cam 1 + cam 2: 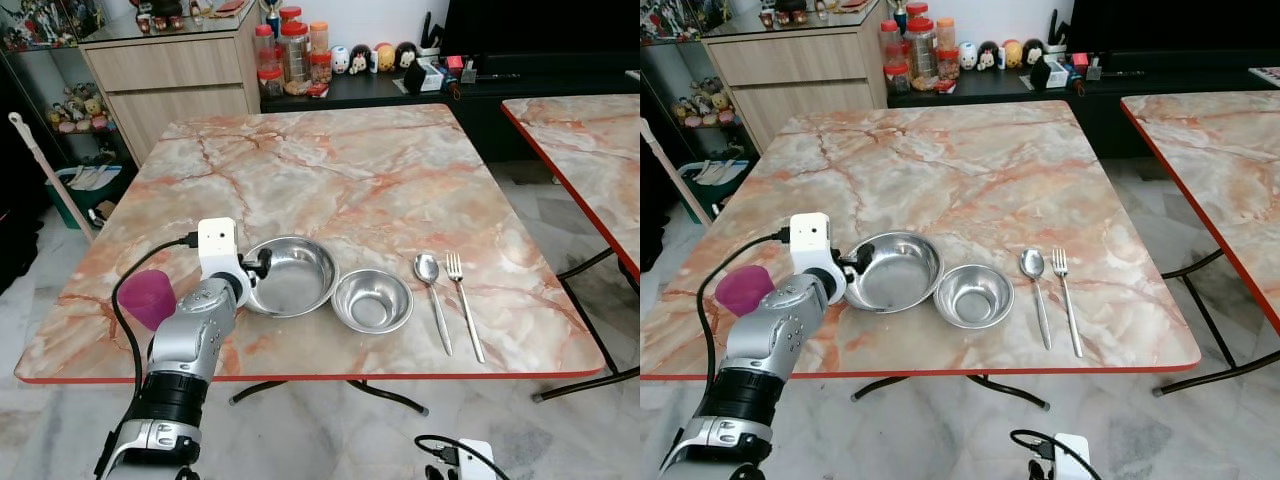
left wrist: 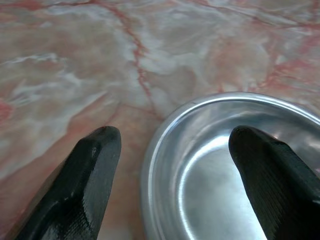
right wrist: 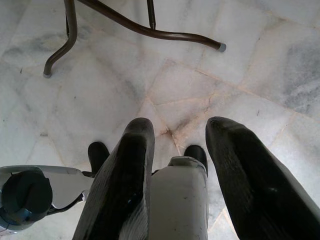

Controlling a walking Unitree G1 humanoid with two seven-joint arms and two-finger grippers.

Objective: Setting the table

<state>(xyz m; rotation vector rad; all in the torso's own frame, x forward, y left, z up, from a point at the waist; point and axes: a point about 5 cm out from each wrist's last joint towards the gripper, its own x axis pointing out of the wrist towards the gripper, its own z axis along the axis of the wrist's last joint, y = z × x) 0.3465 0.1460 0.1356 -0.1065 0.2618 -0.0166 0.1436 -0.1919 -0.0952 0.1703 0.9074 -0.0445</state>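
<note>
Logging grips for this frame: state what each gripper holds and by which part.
Nothing is held. The left gripper is open, its fingers straddling the rim of the large round steel bowl without closing. The right gripper hangs open over the floor.

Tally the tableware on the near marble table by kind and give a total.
Steel bowls: 2, large with the open left tool straddling its rim, small
Spoons: 1
Forks: 1
Pink cups: 1
Total: 5

Pink cup (image 1: 147,297) partly hidden behind left arm (image 1: 195,335).
</note>
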